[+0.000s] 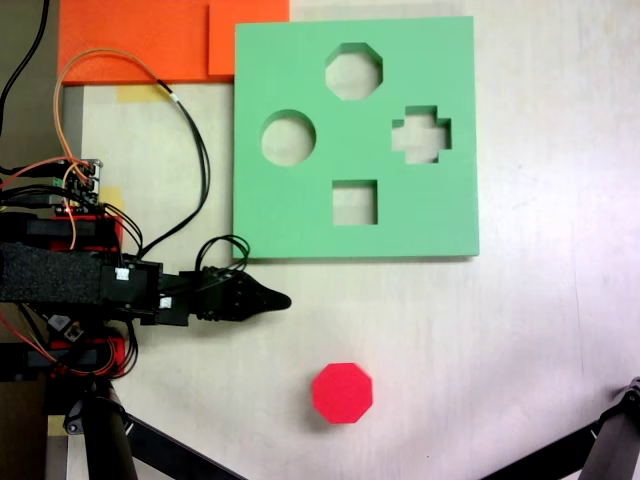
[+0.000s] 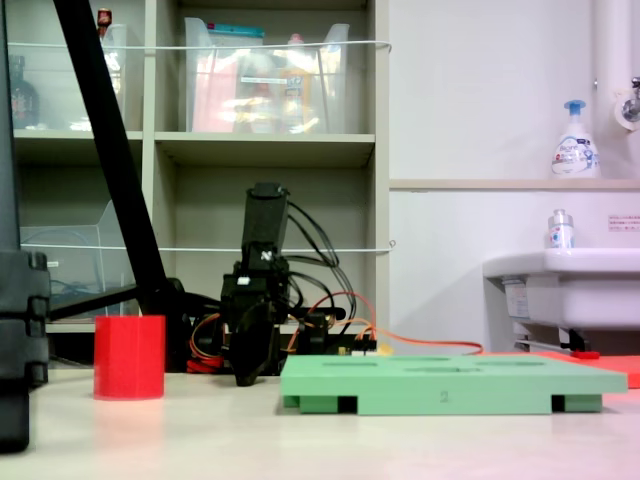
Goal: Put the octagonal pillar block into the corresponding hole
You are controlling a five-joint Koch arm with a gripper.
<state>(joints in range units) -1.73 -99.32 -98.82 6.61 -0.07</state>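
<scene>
Pincer (image 1: 268, 299) narrow, empty, low over the surface; octagonal pillar block (image 1: 342, 392) stands free at its five o'clock, eight-sided hole (image 1: 353, 71) unfilled at one o'clock.

From the side, the board (image 2: 455, 382) shows its holes as thin slivers. The arm's (image 1: 60, 275) base runs off the first exterior view's left edge. Whether the hand (image 1: 275, 299) is parted, I cannot tell.

The arm (image 1: 120, 285) is black and boxy, tapering to a pointed black gripper (image 1: 268, 298) (jaw gap unclear). Black, orange and red cables (image 1: 190, 140) loop from its red-framed base (image 1: 70, 225).
</scene>
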